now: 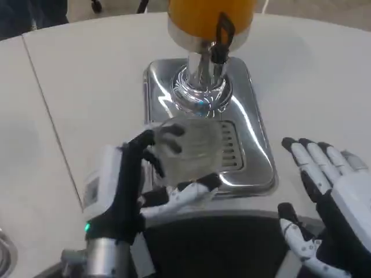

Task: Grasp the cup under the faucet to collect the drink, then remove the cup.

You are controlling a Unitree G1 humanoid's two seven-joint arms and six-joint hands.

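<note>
Though its tank of orange drink looms large beyond both hands, the dispenser (208, 23) has given nothing yet: its drip tray (252, 121) looks dry, and the black faucet (221, 36) hangs above and just past the cup. The left hand (130, 188) grips the cup (188, 152) around its side, holding it over the tray's grille. The cup is clear, ribbed and looks empty; I judge it stiff, light, somewhat slippery and breakable, so a mid-wall hold suits it. The right hand (330, 202) waits off to the right with fingers spread, holding nothing.
</note>
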